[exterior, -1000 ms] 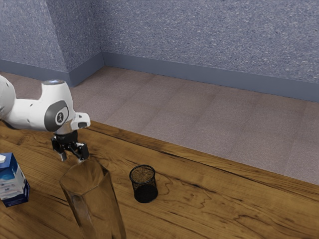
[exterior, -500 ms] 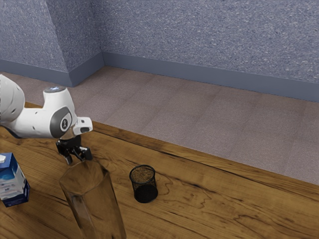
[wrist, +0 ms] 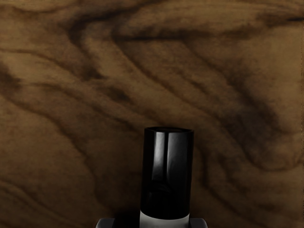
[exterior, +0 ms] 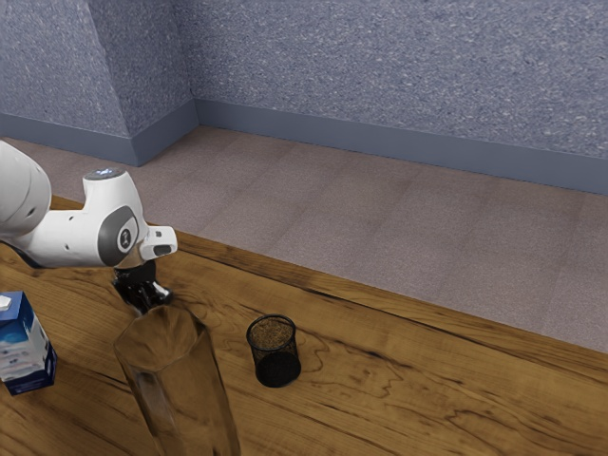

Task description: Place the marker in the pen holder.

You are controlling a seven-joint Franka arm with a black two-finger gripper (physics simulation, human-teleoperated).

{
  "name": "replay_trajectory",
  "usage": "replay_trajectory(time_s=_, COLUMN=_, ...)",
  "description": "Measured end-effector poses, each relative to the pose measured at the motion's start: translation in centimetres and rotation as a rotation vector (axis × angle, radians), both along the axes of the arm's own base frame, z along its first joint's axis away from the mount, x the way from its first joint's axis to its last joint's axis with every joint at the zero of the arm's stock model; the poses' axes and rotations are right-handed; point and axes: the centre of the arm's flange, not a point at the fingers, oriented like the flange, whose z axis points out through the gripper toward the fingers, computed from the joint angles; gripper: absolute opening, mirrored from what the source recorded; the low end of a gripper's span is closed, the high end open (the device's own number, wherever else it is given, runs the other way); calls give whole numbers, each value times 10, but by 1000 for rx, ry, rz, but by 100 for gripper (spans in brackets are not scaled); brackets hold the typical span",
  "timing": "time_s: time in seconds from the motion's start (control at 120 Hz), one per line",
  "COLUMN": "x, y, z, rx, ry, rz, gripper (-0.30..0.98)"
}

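Gripper (exterior: 154, 302) low over the surface (exterior: 427, 380), beyond the tall glass (exterior: 180, 389) in the exterior view. Main change: fingers (wrist: 198, 223) stand closer together than half a second ago, when they were plainly spread; the hand itself has barely moved. Marker (wrist: 166, 175) between them, black cap outward, pale body at the fingers. One finger appears to meet its side; a dark gap shows on the other, so no full pinch yet. Whether the barrel lies flat is hard to tell.

Pen holder (exterior: 276, 369), black mesh, upright, apart from the hand toward the exterior view's right, same spot as before. Carton (exterior: 27, 353) likewise unmoved.

Reading: approach looks done, grasp under way. Closing needs to finish before any lift; off-centre contact could nudge or roll the marker.
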Motion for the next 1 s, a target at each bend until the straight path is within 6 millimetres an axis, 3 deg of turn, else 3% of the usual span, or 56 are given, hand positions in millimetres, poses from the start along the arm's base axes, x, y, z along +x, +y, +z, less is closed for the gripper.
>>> replay_trajectory(time_s=0.242, x=1, y=-3, z=-3, rx=4, ry=4, rz=-10, gripper=-3)
replay_trajectory(time_s=0.55, x=5, y=-5, z=3, rx=13, ry=-7, rz=-8, gripper=-6)
replay_trajectory(time_s=0.633, x=13, y=-14, z=41, rx=8, ry=-71, rz=-23, gripper=-7)
replay_trajectory(time_s=0.725, x=17, y=-38, z=111, rx=-15, ry=-170, rz=-64, gripper=-7)
replay_trajectory(time_s=0.808, x=12, y=-59, z=161, rx=-40, ry=-231, rz=-104, gripper=-8)
replay_trajectory(time_s=0.908, x=12, y=-88, z=197, rx=-65, ry=-277, rz=-156, gripper=-8)
replay_trajectory(time_s=1.0, x=17, y=-140, z=210, rx=-122, ry=-301, rz=-233, gripper=-8)
